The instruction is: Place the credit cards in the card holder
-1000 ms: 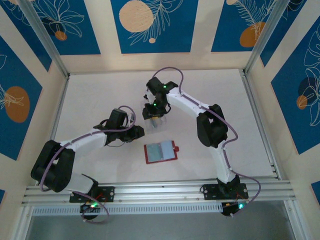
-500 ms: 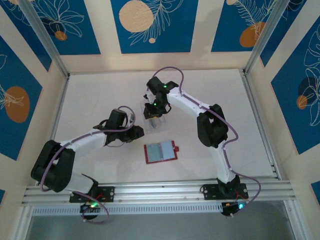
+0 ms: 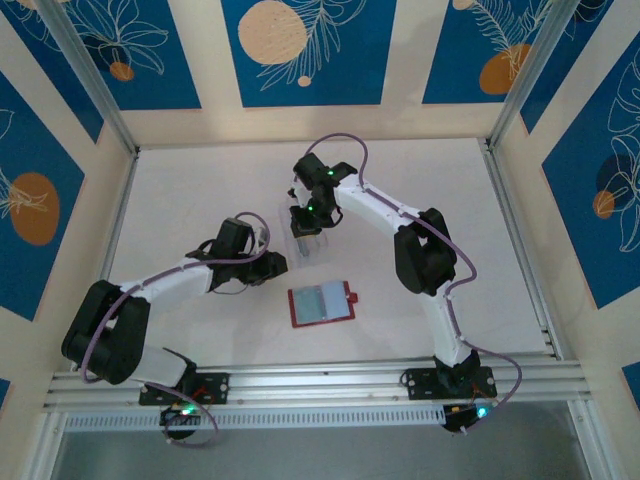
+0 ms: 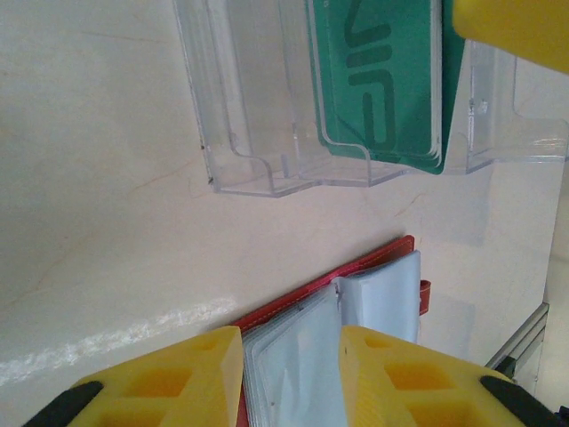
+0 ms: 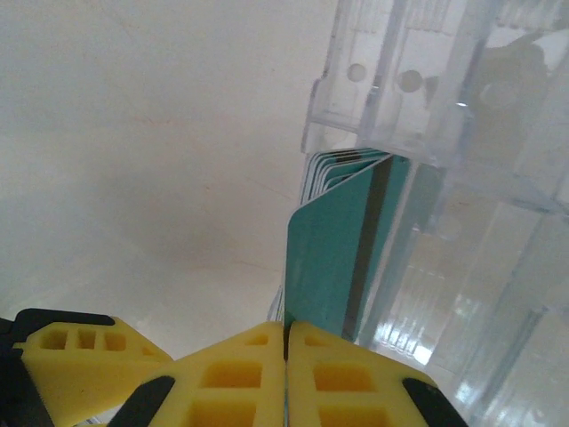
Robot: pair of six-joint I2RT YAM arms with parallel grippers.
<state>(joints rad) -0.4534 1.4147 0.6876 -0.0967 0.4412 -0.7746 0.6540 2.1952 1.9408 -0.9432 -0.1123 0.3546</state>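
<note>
The right gripper (image 5: 286, 356) is clenching its yellow fingers tight on the near edge of a thin, flat teal-green plastic card (image 5: 331, 258) with a dark stripe down it. The card is standing straight out ahead of the fingertips. Its far end is meeting the rest of the stack of teal-green cards (image 5: 342, 165), which is sitting in the clear transparent plastic case (image 5: 462, 178) just beyond and to the right of the fingers. Whether the gripped card is fully free of the case is hard to tell.

The left gripper (image 4: 289, 374) is hanging released, its fingers spread and holding nothing. The small flat red folding wallet (image 4: 356, 267) is lying open on the pale table (image 4: 98, 231) directly under and between those fingers, showing its pale transparent sleeves (image 4: 382, 294), with the clear case farther ahead of the fingertips. In the top view the wallet is lying apart from the case, back from the right gripper toward the arm bases.

The step in hand looks like drawing one card out of the case, so the task seems to be at an early stage for this card. The next move is probably asking the right gripper to pull the card clear without dragging its neighbours. It would then carry the card back over the wallet, line its leading edge up with a sleeve mouth and slide it in at a shallow angle. The left gripper seems well placed to press the wallet down so it is not skidding away.
</note>
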